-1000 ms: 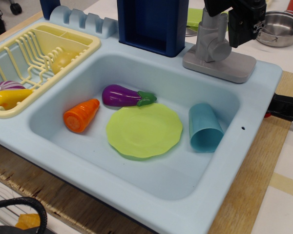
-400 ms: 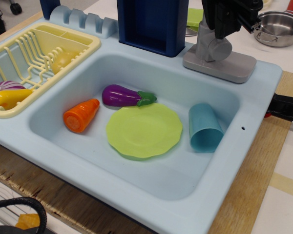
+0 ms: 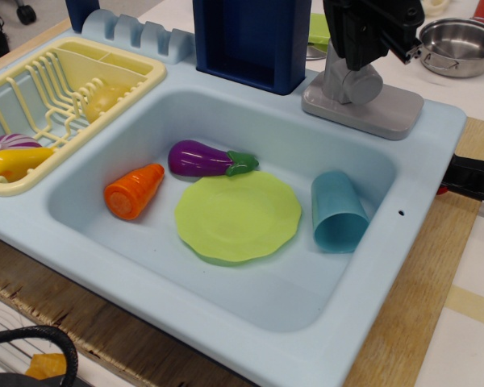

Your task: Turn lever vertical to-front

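Observation:
The grey lever (image 3: pixel 348 83) stands upright on its flat grey base plate (image 3: pixel 363 110) at the back right rim of the light blue toy sink (image 3: pixel 403 242). Its round pivot disc shows just under the gripper. My black gripper (image 3: pixel 360 40) hangs over the top of the lever and covers its upper end. The fingers surround the lever's top, but I cannot tell whether they press on it.
In the basin lie a purple eggplant (image 3: pixel 202 158), an orange carrot (image 3: pixel 134 190), a green plate (image 3: pixel 238 215) and a tipped blue cup (image 3: pixel 336 211). A yellow dish rack (image 3: pixel 64 89) stands left. A dark blue block (image 3: pixel 252 40) stands behind. A steel pot (image 3: pixel 460 44) sits at the back right.
My gripper has moved left and slightly down, from the lever's right side to directly over its top. The lever's visible part looks shorter as the gripper covers more of it.

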Robot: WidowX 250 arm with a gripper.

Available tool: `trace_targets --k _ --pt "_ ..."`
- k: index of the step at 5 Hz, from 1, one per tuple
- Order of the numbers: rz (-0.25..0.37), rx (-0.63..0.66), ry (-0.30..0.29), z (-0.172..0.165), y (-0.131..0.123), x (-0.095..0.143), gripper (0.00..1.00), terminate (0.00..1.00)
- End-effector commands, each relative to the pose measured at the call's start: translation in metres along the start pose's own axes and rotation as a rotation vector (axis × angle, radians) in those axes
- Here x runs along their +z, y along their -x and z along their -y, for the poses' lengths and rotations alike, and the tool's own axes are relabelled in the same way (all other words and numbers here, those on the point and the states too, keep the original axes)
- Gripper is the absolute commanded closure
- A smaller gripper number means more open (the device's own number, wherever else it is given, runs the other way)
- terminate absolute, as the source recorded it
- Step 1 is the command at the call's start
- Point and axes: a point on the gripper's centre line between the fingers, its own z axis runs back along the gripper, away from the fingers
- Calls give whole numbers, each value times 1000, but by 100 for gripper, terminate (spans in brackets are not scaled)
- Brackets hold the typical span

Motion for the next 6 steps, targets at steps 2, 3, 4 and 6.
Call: trace_targets --k 2,3,4,6 --pt "-17 46 69 12 29 -10 100 0" --pt "-40 68 98 11 42 -21 100 0" --pt "-57 91 120 11 52 -28 100 0" --pt "-112 138 165 12 68 -38 100 0"
